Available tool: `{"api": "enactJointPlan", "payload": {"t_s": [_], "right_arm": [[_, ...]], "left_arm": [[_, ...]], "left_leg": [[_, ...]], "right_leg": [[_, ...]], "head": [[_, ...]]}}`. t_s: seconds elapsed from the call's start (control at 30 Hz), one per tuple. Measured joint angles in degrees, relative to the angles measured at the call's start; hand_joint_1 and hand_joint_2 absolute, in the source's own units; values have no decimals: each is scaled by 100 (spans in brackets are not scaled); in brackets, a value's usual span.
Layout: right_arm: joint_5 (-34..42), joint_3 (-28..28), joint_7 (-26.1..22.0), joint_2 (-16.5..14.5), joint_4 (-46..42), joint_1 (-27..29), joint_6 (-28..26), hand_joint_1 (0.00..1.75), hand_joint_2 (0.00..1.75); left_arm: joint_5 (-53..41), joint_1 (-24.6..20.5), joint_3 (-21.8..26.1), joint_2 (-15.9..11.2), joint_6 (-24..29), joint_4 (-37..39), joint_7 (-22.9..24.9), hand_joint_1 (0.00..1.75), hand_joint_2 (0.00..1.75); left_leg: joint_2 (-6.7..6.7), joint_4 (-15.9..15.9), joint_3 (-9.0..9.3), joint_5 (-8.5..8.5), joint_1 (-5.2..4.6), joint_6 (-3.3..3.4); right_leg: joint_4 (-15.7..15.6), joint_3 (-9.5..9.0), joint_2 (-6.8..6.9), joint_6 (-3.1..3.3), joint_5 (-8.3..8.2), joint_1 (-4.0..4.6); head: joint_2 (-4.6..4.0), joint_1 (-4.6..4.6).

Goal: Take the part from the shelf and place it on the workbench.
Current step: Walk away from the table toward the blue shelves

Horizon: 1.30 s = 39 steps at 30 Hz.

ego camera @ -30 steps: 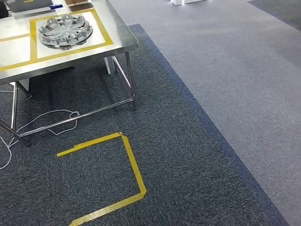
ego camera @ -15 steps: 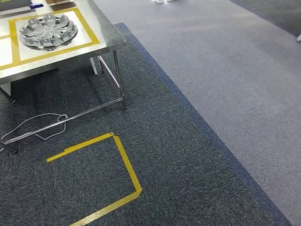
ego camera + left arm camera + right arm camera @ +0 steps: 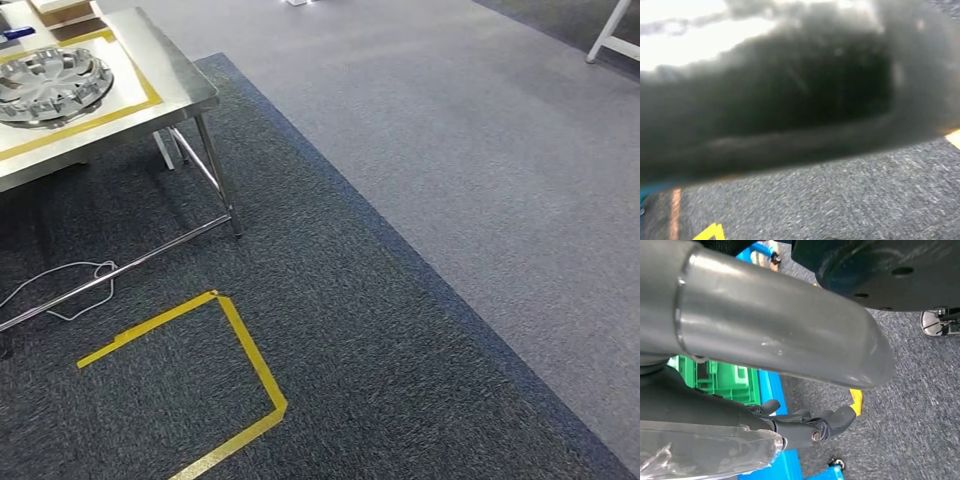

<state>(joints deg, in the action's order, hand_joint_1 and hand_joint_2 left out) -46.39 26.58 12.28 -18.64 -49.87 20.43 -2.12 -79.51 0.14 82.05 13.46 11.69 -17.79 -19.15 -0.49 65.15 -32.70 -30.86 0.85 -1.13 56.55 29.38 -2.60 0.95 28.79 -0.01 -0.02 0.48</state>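
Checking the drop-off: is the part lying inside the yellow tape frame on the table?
Yes, the part lies within the yellow tape frame on the table.

- silver wheel cover (image 3: 49, 86), spoked pattern
- shiny steel counter (image 3: 170, 80) with yellow tape lines
- dark speckled carpet (image 3: 362, 350), paler grey beyond
- yellow floor tape (image 3: 249, 350)
- green crate (image 3: 726, 380) beside bright blue

Dark carpet (image 3: 362, 330) with yellow floor tape (image 3: 249, 355) borders lighter grey carpet (image 3: 483, 150).

Workshop, steel workbench (image 3: 177, 85), taped floor marks (image 3: 249, 350)
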Motion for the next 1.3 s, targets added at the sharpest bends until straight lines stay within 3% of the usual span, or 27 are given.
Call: {"api": "enactJointPlan", "payload": {"t_s": [0.07,0.1,0.17,0.23,0.3,0.37,0.4,0.43,0.53,0.6,0.67,0.73,0.8,0.87,0.9,0.93,0.97,1.03,1.07,1.13,1.2,1.27,1.3], "right_arm": [[-12,18,-10,0,20,-22,0,0,0],[-18,25,-15,0,26,-27,-1,0,0],[-29,39,-25,0,37,-24,-3,0,0],[-41,54,-32,0,51,-25,-4,0,0],[-56,66,-50,0,65,-37,-2,0,0],[-88,90,-88,0,86,-47,6,0,0],[-112,114,-114,0,102,-47,11,0,0],[-139,144,-144,0,121,-50,19,0,0],[-208,226,-219,0,169,-78,34,0,0],[-232,271,-247,0,196,-104,35,0,0],[-240,312,-260,0,226,-112,35,0,0],[-243,340,-262,0,250,-116,34,0,0],[-245,355,-263,0,266,-125,34,0,0],[-246,366,-263,0,280,-130,35,0,0],[-246,374,-263,0,290,-130,35,0,0],[-246,381,-262,0,297,-130,35,0,0],[-246,386,-262,0,303,-132,35,0,0],[-248,392,-262,0,310,-136,35,0,0],[-249,394,-263,0,314,-142,35,0,0],[-250,404,-266,0,322,-146,35,0,0],[-250,425,-269,0,330,-139,35,0,0],[-250,440,-269,0,333,-140,34,0,0],[-250,443,-270,0,334,-145,34,0,0]], "left_arm": [[-1,-3,19,1,0,0,-6,0,0],[-1,-6,27,1,-1,0,-10,0,0],[-1,-11,33,7,-6,0,-14,0,0],[-2,-18,35,17,-15,0,-15,0,0],[-6,-15,39,23,-25,0,-15,0,0],[-14,-6,43,22,-32,0,-15,0,0],[-17,-6,45,21,-33,0,-15,0,0],[-20,-8,47,20,-34,0,-15,0,0],[-33,-15,50,27,-38,0,-15,0,0],[-38,-17,56,32,-41,0,-15,0,0],[-40,-29,61,33,-42,0,-15,0,0],[-42,-37,64,33,-42,0,-15,0,0],[-42,-35,71,33,-42,0,-15,0,0],[-42,-28,78,33,-42,0,-15,0,0],[-42,-24,80,33,-42,0,-15,0,0],[-42,-20,81,32,-42,0,-15,0,0],[-42,-18,81,31,-42,0,-15,0,0],[-43,-13,85,24,-42,0,-15,0,0],[-44,-15,91,21,-42,0,-15,0,0],[-44,-24,110,17,-42,0,-15,0,0],[-45,-34,124,20,-42,0,-15,0,0],[-49,-37,128,27,-43,0,-16,0,0],[-51,-33,131,30,-45,0,-16,0,0]], "left_leg": [[-147,-624,244,236,1,48],[-188,-750,288,239,-7,74],[-142,-791,297,229,-15,133],[-64,-835,309,265,1,206],[28,-857,311,282,8,249],[125,-854,304,274,2,261],[172,-853,306,265,1,260],[215,-852,313,254,1,254],[311,-845,368,208,-15,201],[355,-840,400,175,-38,137],[399,-852,429,161,-36,67],[330,-752,413,59,-17,-4],[181,-242,200,-273,-8,-48],[118,520,-160,-614,-8,-60],[111,746,-284,-644,-8,-59],[107,776,-323,-554,-9,-53],[94,591,-265,-360,-9,-39],[-57,-116,7,101,-10,14],[-155,-444,129,227,-5,42],[-278,-732,231,265,-14,90],[-208,-782,250,264,-12,147],[-99,-829,269,285,9,216],[-33,-843,274,288,14,240]], "right_leg": [[31,27,-93,-47,25,16],[40,58,-128,-83,34,15],[44,85,-182,-160,37,-1],[192,160,-94,-221,144,-8],[759,440,93,-272,483,-13],[1487,811,186,-317,803,-27],[1657,903,203,-330,821,-34],[1610,888,219,-335,723,-41],[524,340,377,-292,159,-44],[101,137,457,-226,38,-25],[61,143,404,-153,41,-8],[35,110,347,-79,10,-24],[16,76,287,-21,-22,-42],[18,77,213,3,-24,-28],[19,72,166,8,-20,-19],[19,62,114,11,-16,-12],[20,48,58,11,-13,-7],[26,42,-49,-3,0,2],[42,50,-102,-24,12,10],[67,108,-186,-92,23,7],[79,145,-238,-168,30,-7],[302,259,-105,-224,189,-7],[581,390,4,-246,355,-12]], "head": [[0,3],[0,2],[0,-6],[0,14],[0,56],[0,75],[0,74],[0,77],[0,77],[0,61],[0,48],[0,38],[0,15],[0,9],[0,9],[0,9],[0,9],[0,7],[0,10],[0,10],[0,8],[0,43],[0,61]]}}
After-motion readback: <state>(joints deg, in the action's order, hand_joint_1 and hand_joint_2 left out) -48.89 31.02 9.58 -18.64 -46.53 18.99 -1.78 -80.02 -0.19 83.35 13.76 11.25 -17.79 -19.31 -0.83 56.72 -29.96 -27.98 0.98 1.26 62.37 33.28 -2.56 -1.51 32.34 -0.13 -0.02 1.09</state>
